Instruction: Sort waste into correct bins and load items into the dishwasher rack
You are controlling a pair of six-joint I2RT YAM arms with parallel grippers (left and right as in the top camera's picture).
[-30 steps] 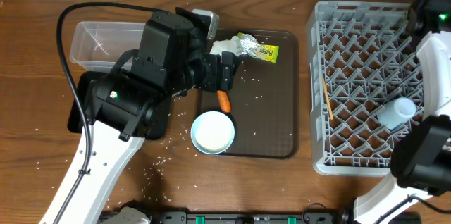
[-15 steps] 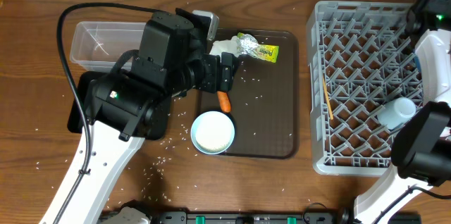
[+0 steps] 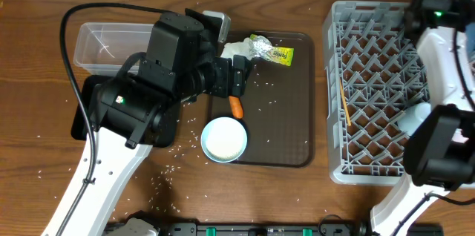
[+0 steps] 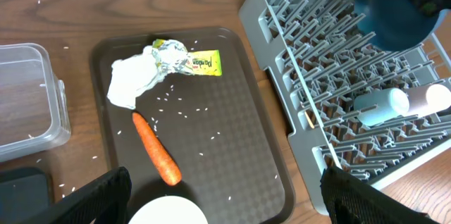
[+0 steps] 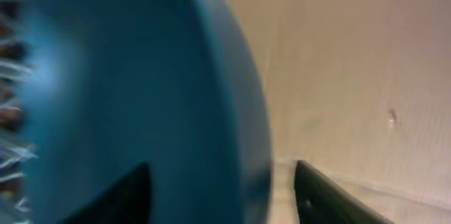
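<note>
My left gripper (image 4: pixel 225 206) hangs open over the brown serving tray (image 3: pixel 286 117), with nothing between its fingers. Below it are the white bowl (image 4: pixel 165 213) and the orange carrot (image 4: pixel 156 158). The white tissue (image 4: pixel 130 83) and the yellow-green wrapper (image 4: pixel 190 60) lie at the tray's far end. The dark-blue plate (image 4: pixel 394 20) stands on edge at the far corner of the grey rack (image 3: pixel 371 80). My right gripper (image 5: pixel 225 196) straddles its rim with the jaws apart. There is a gap between the plate (image 5: pixel 141 76) and the right-hand finger. Two small cups (image 4: pixel 387 104) lie in the rack.
The clear tub (image 3: pixel 104 43) sits at the back left. The black tray (image 3: pixel 85 117) lies mostly under my left arm. Rice grains (image 3: pixel 178 165) are scattered on the wooden table and the tray. A thin wooden stick (image 3: pixel 344 102) lies in the rack's left side.
My right gripper has opened off the plate, and the right arm has swung to the left and come down a little. The left arm has not moved.
</note>
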